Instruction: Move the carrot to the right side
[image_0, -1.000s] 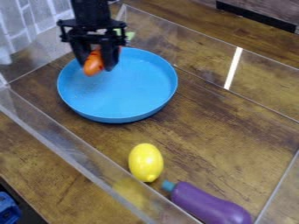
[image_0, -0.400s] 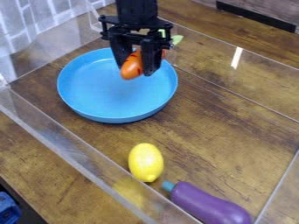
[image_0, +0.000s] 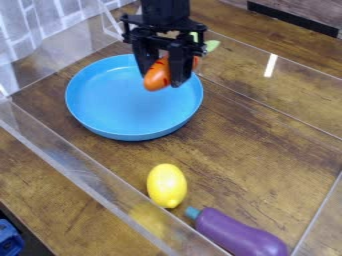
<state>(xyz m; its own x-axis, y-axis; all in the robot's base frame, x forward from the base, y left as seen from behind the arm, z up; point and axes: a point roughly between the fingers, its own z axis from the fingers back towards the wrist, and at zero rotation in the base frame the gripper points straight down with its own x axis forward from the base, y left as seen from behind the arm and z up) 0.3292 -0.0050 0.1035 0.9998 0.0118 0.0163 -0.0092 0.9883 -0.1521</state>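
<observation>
The orange carrot (image_0: 158, 74) hangs above the right part of the blue plate (image_0: 107, 110), clamped between the black fingers of my gripper (image_0: 166, 72). The gripper points straight down from the top of the view and is shut on the carrot, clear of the plate surface. The carrot's green top pokes out to the right of the fingers.
A yellow lemon (image_0: 166, 185) lies near the front of the wooden table, with a purple eggplant (image_0: 241, 236) beside it at the front right. Clear plastic walls (image_0: 54, 160) fence the work area. Bare wood (image_0: 254, 130) stretches to the right of the plate.
The gripper has carried the carrot to the right, from over the plate's left rear to over its right side, and slightly higher. Lemon, eggplant and plate have stayed put.
</observation>
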